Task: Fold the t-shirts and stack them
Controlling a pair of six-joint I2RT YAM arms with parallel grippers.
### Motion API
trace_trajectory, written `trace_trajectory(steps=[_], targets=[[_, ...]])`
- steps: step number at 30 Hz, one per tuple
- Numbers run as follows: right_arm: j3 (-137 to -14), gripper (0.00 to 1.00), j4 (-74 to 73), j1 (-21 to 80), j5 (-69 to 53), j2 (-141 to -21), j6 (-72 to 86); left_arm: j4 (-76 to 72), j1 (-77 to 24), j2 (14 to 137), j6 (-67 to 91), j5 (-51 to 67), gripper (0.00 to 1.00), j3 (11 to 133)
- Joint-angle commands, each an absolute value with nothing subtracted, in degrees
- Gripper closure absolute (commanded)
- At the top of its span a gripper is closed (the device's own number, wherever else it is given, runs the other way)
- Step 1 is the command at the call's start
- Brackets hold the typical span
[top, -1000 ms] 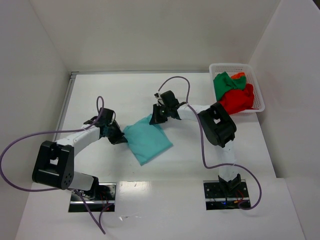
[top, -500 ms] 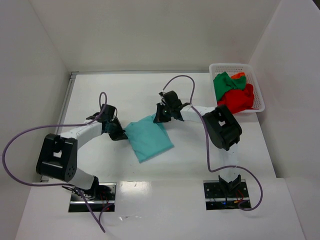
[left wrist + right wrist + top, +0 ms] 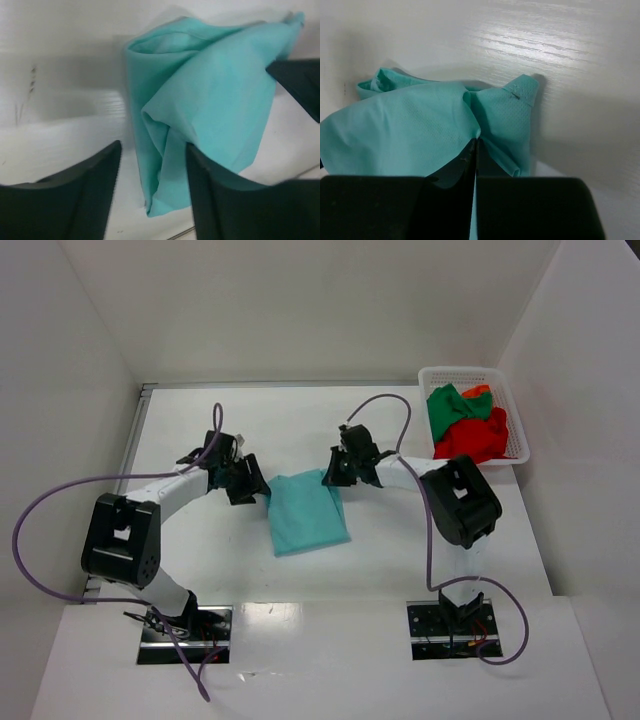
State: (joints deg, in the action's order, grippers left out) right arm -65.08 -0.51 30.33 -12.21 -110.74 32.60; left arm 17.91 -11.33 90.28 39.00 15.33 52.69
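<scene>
Top view first: the teal t-shirt [image 3: 310,518] lies folded into a rough rectangle at the middle of the white table [image 3: 250,420], long side running near to far. The left gripper [image 3: 256,488] sits at its far-left corner, and the right gripper [image 3: 334,477] sits at its far-right corner, so both arms reach in from either side and meet the cloth along its far edge.

On the left wrist camera, the left gripper [image 3: 153,147] has its two dark fingers [image 3: 80,200] standing apart. A loose fold of the teal t-shirt [image 3: 210,100] runs down into the gap between them, and neither finger visibly presses on it. The cloth spreads away beyond the fingers in soft creases, and a dark shape cuts in at the right edge of that view.

On the right wrist camera, the right gripper [image 3: 474,142] has its fingers [image 3: 420,205] tight together with only a thin seam between them. The teal t-shirt [image 3: 410,125] bunches right at the tips, so it is clamped on the cloth's edge. A small hemmed corner pokes up just to the right of the pinch.

Off at the far right of the table stands the white lattice basket [image 3: 458,370]. Inside it are a green t-shirt [image 3: 448,408], a red t-shirt [image 3: 476,440] on its near side, and a sliver of an orange t-shirt [image 3: 479,392] at the far side, all crumpled.
</scene>
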Motion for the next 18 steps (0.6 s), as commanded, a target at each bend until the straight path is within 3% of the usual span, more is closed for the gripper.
trace_trajectory(steps=[1,4,18], targets=[[-63.55,0.96,0.79,30.15,-9.32,-104.68,33.84,16.25,-10.99,91.57,33.40,23.10,0.34,55.55],[-62.06,0.96,0.18,30.15,-7.39,-101.44,34.54,16.26,-10.99,91.58,32.78,24.43,0.26,54.42],[-57.57,0.96,-3.43,30.15,-2.55,-98.70,36.91,11.07,-11.51,90.88,37.62,25.57,0.20,49.39]])
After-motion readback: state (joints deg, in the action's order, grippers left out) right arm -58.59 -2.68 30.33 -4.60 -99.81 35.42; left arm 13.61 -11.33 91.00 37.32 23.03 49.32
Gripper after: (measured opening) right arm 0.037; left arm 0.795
